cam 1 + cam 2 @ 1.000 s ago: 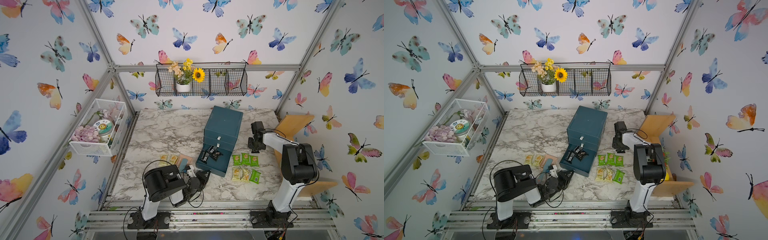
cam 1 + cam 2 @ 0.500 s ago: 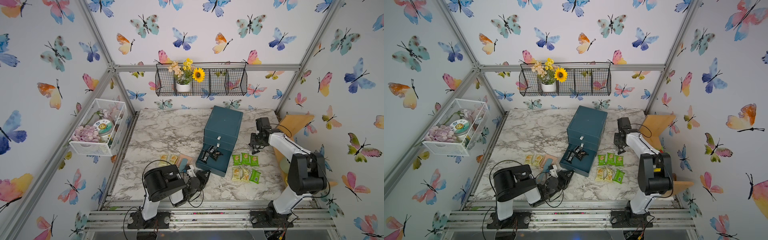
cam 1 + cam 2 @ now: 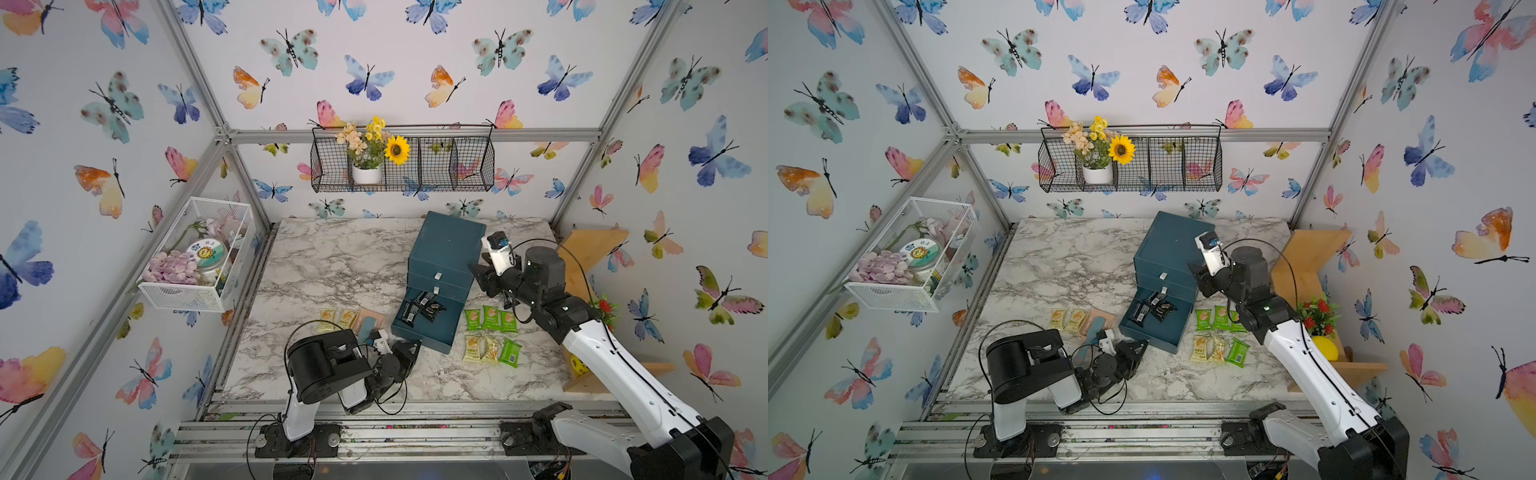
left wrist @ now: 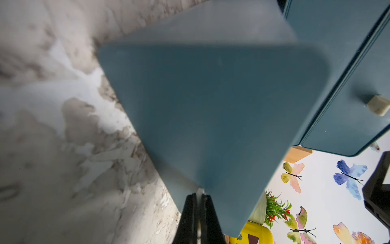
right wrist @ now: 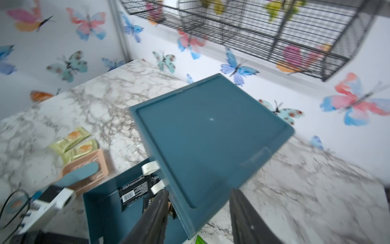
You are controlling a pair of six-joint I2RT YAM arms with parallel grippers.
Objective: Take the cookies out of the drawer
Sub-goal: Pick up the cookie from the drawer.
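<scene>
The teal cabinet [image 3: 446,245] has its bottom drawer [image 3: 428,330] pulled out, and black cookies [image 3: 422,305] lie inside it, also visible in the right wrist view as black cookies [image 5: 133,190]. Green and yellow cookies [image 3: 490,334] lie on the marble right of the drawer. Two more yellow cookies [image 3: 338,318] lie to its left. My left gripper [image 3: 411,347] is shut on the drawer's white handle, low at the drawer's front, as the left gripper [image 4: 198,195] shows. My right gripper [image 3: 484,280] hangs open and empty by the cabinet's right side, its jaws [image 5: 199,192] apart over the cabinet's edge.
A teal-handled brush on a peach dustpan [image 3: 368,322] lies beside the left yellow packets. A wooden shelf [image 3: 590,253] with a plant [image 3: 604,307] stands at the right edge. A white wire basket [image 3: 195,257] and a black wire shelf [image 3: 403,166] hang on the walls.
My right arm has swung left toward the cabinet and its jaws have opened from nearly shut. The left arm and the packets have not moved.
</scene>
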